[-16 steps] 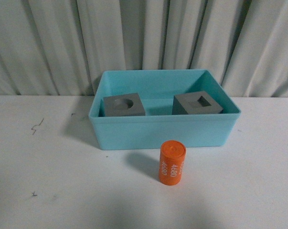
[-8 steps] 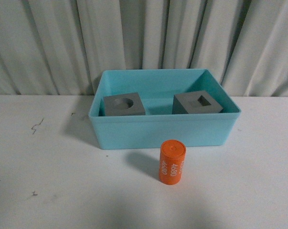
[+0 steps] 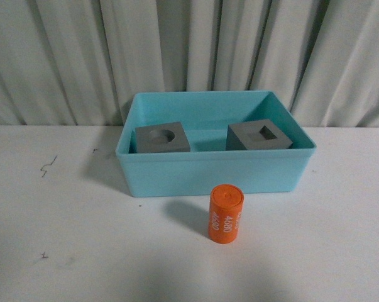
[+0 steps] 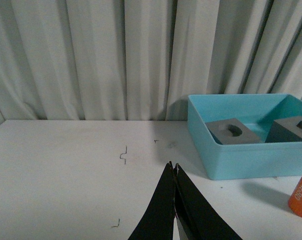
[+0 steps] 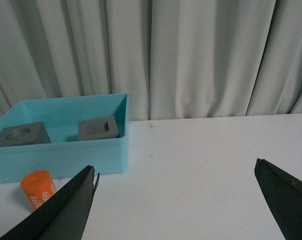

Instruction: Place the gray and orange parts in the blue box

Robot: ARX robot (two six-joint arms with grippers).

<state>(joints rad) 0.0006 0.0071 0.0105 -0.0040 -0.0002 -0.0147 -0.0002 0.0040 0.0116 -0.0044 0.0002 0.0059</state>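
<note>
Matte gray cubes [image 3: 163, 138], plastic tub [image 3: 214, 173]

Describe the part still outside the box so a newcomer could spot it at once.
Start at the turquoise box at the middle of the white table. Standing upright on the table just in front of its near wall is the orange cylinder. Unlike the two gray cubes inside the box, it is round, orange and printed 4680.

Bottom centre, left wrist view: left gripper [image 4: 173, 165], matte black fingers [image 4: 191, 215], thin blades tapering to sharp tips. Lower corners, right wrist view: right gripper [image 5: 176, 166], matte black wedge fingers [image 5: 65, 210], small notch near one tip.
</note>
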